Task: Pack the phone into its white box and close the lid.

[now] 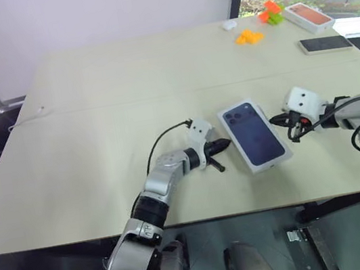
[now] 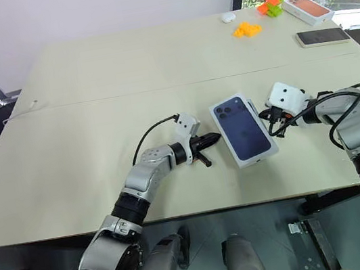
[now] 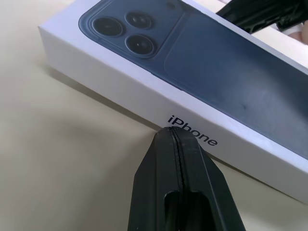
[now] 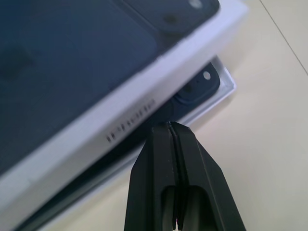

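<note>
Nearby, lid (image 1: 255, 134) askew over white box (image 4: 226, 82), both jaws closed, empty, flanking it, orange-topped box (image 1: 308, 16) far off.

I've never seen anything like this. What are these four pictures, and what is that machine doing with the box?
It is a two-armed robot; each arm ends in a black two-fingered pincer. The two wide pictures come from cameras in its head, looking down at a pale table. The two close-ups come from cameras on its wrists.

In the middle lies the lid, white-sided with a dark blue phone printed on top. It sits slightly askew over the white box, where the phone peeks out beneath.

The left pincer and right pincer are both shut, holding nothing, one at each long side of the lid.

At the far edge lie an orange-topped box, a black phone and small orange pieces.
</note>
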